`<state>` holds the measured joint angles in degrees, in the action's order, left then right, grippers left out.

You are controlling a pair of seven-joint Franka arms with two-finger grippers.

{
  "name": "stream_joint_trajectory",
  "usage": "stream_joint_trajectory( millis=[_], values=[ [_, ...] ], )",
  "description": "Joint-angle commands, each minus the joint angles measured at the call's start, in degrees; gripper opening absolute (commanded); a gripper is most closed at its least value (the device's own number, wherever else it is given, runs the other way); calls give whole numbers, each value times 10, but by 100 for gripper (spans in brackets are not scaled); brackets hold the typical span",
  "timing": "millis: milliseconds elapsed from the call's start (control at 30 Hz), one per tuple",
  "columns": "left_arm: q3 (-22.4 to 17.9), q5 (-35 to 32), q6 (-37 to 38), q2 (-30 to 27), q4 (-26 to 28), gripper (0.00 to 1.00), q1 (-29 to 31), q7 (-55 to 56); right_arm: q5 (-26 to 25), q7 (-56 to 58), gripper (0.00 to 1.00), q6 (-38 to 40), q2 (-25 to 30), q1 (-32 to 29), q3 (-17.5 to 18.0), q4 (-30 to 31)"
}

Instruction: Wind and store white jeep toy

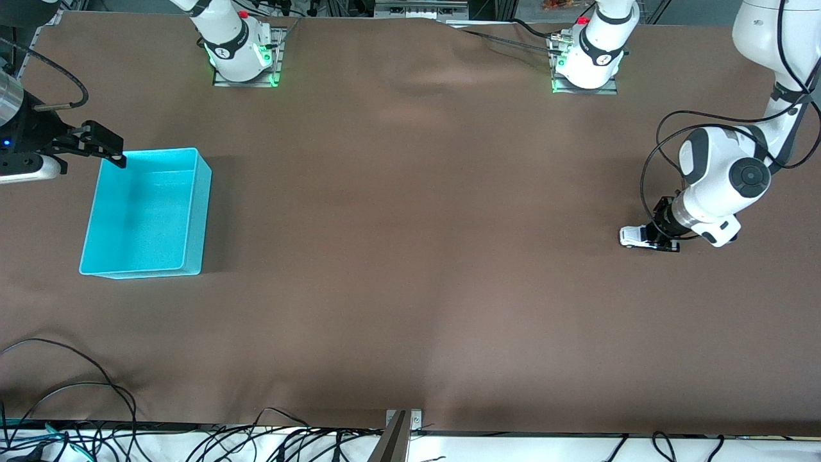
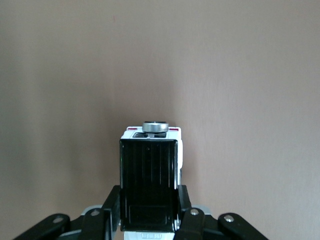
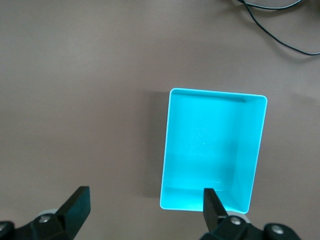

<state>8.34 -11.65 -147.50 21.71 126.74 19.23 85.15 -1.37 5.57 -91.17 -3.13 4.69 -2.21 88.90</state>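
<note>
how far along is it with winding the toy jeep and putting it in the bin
Done: the left gripper has shut on the white jeep toy, down at the table near the left arm's end. In hand: the hold for winding. Left: carrying it to the cyan bin, which has nothing in it. The right gripper waits open over the bin's edge.

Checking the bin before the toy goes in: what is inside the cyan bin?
Nothing shows inside the cyan bin: only its bare floor and walls. The right claw, open above it, covers one corner.

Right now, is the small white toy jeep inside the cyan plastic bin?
No, the small white toy jeep sits on the table in the left end effector; the cyan plastic bin is empty.
</note>
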Motion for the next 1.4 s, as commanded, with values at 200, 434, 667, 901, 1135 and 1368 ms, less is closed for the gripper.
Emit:
stream_joint_trajectory(
  millis=[200,434,667,901,1135,1368],
  values=[
    [-2,-50,-50,65,-1,14,64,-13,-1,-5,100,3,-3,0,2,-13],
    [-1,-101,-61,78,-8,15,97,-13,-1,-5,100,3,-3,0,1,-12],
    [-2,-109,-65,85,-19,19,105,-14,-1,-5,100,3,-3,0,2,-13],
    [-2,-109,-65,88,-22,34,109,-14,-1,-5,100,-3,-3,0,2,-13],
    [-1,-108,-48,74,-47,100,109,-23,-1,-5,100,-4,-3,1,2,-13],
    [15,-104,109,45,-126,100,109,-31,-1,-5,100,-4,-3,0,2,-13]
  ],
)
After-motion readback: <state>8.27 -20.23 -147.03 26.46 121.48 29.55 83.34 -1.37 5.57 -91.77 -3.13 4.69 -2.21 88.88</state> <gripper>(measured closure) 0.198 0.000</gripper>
